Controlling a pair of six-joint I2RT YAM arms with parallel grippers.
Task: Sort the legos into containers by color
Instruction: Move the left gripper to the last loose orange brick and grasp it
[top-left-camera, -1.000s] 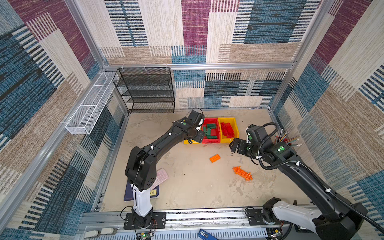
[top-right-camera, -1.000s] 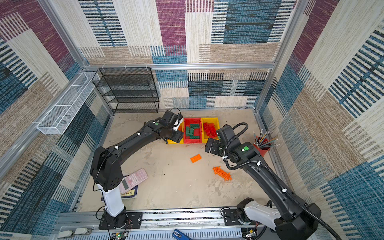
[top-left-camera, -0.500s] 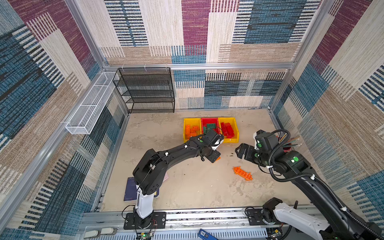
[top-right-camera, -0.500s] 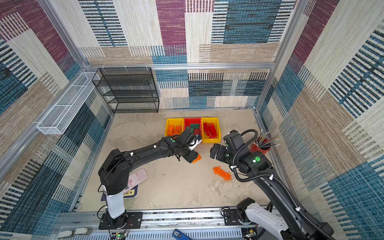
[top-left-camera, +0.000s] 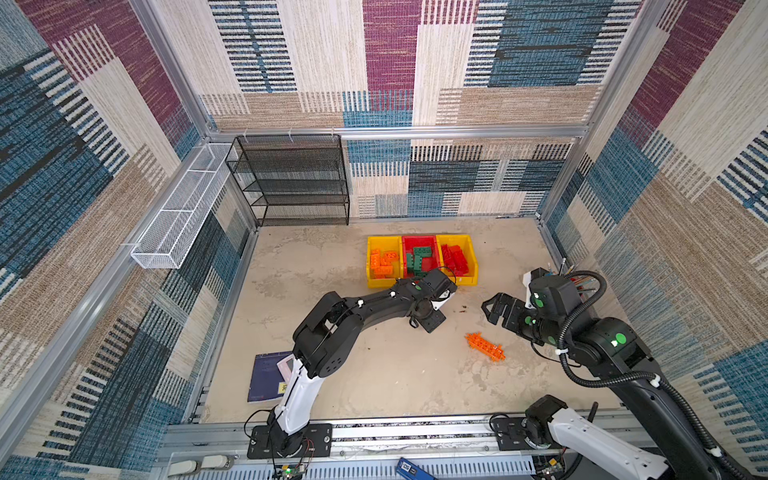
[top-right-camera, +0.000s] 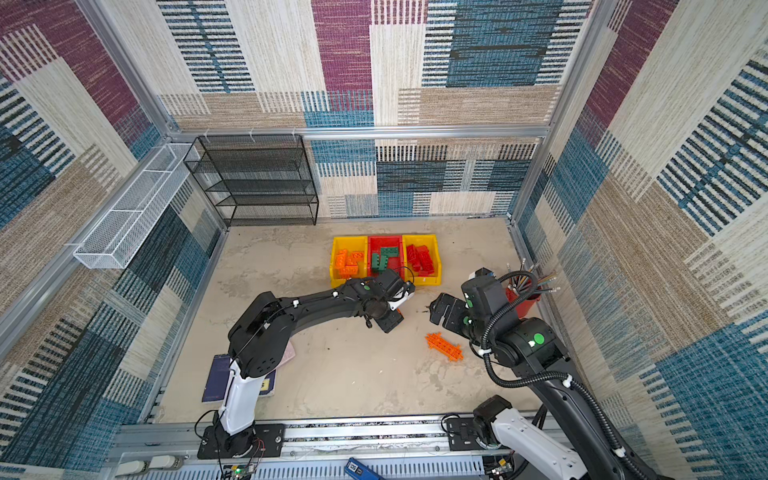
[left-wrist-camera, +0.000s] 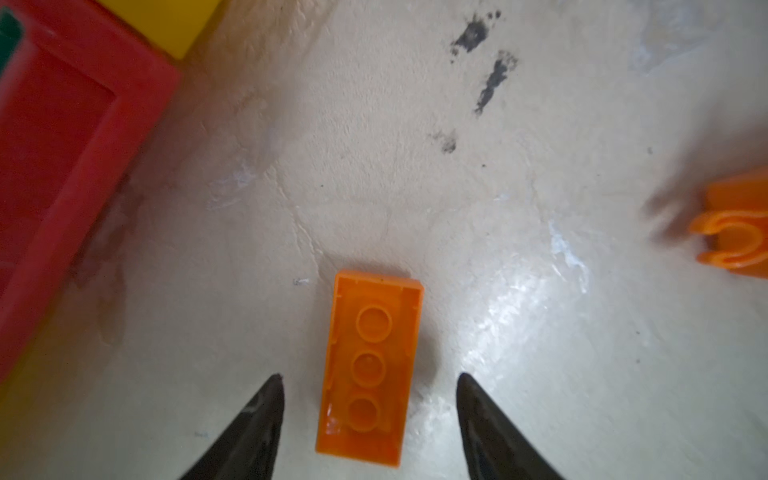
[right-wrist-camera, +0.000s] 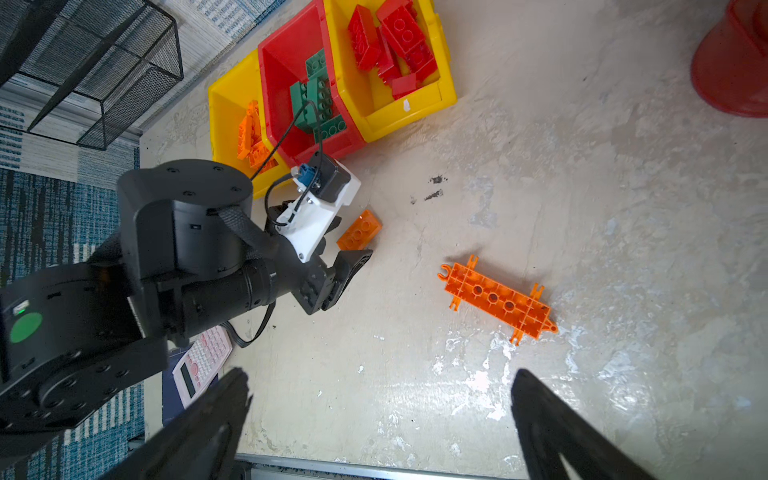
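An orange brick (left-wrist-camera: 370, 365) lies underside up on the floor, in front of the containers. My left gripper (left-wrist-camera: 368, 376) is low over it and open, one finger on each side with a gap. In both top views this gripper (top-left-camera: 430, 320) hides the brick. A long orange lattice piece (top-left-camera: 484, 347) lies to the right, close to my right gripper (top-left-camera: 494, 307), which hovers wide open and empty. The left yellow bin (top-left-camera: 372, 282) holds orange bricks, the red bin (top-left-camera: 419, 241) green ones, the right yellow bin (top-left-camera: 471, 257) red ones.
A black mesh shelf (top-left-camera: 299, 183) stands at the back left, with a white wire basket (top-left-camera: 183, 208) on the left wall. A red pencil cup (top-right-camera: 523, 301) sits behind my right arm. A pink calculator (right-wrist-camera: 201, 361) and a dark notebook (top-left-camera: 266, 374) lie front left.
My left arm swung from the bins forward and down to the orange brick, its jaws narrowing a little. My right arm drew back towards the right, still open.
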